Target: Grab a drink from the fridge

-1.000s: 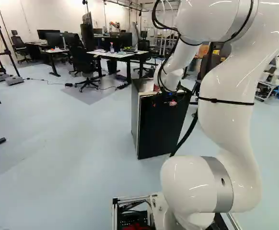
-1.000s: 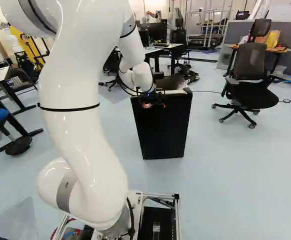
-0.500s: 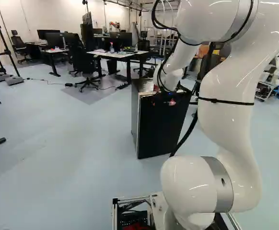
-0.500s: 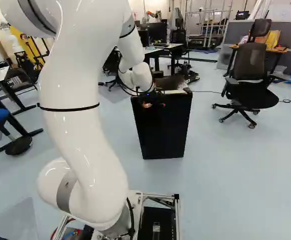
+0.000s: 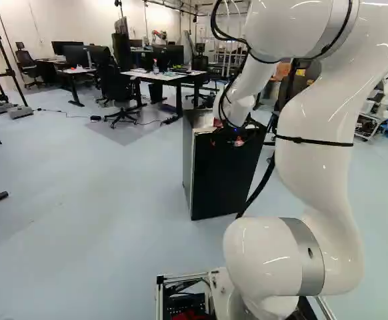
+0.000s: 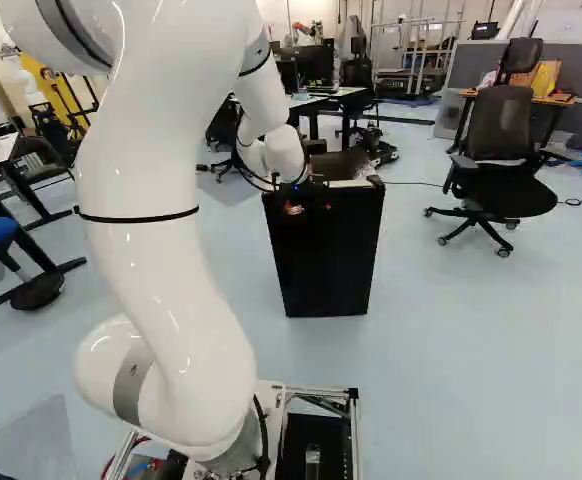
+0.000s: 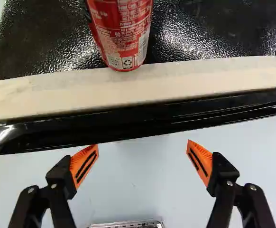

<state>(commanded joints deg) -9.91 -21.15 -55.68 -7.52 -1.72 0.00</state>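
Fingers [image 6: 293, 209] spread wide, red can [image 7: 124, 35] almost at their twelve o'clock.
From here I see the can standing on the fridge [image 5: 226, 175] top, by its pale edge strip; the orange-tipped fingers [image 7: 84, 166] hang open just outside that edge, at the can's six o'clock.

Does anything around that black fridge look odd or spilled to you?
I see no spill or damage. One mild oddity: the red can stands on top of the fridge, its base at the pale strip along the front edge, whereas you might expect a drink inside.
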